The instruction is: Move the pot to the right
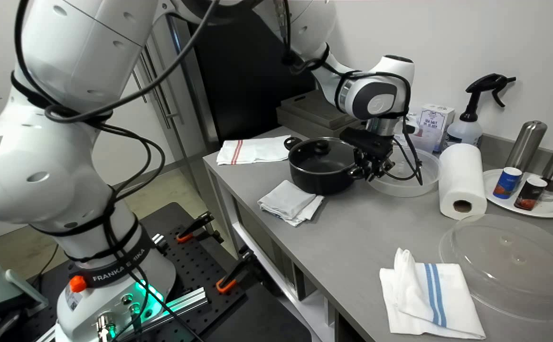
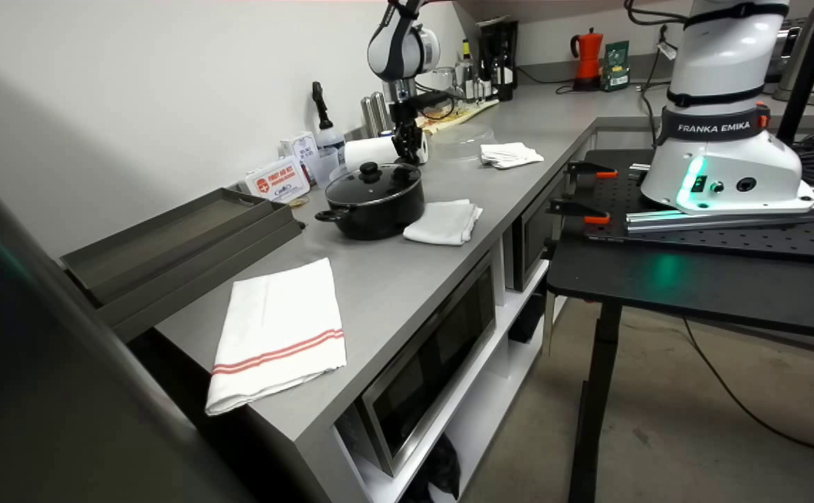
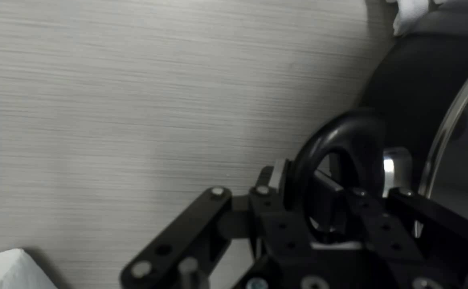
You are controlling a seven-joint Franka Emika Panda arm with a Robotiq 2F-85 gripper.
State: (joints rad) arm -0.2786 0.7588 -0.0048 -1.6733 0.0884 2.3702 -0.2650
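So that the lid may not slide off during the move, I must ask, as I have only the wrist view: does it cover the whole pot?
Observer: Yes, the lid covers the pot in both exterior views.
Operator: And what lies beyond the pot, opposite to the fingers?
Observer: A white towel with red stripes, apart from the pot.
Operator: Thank you. And on the fingers' side, farther along the counter?
Observer: A folded towel with blue stripes, near the counter's edge.
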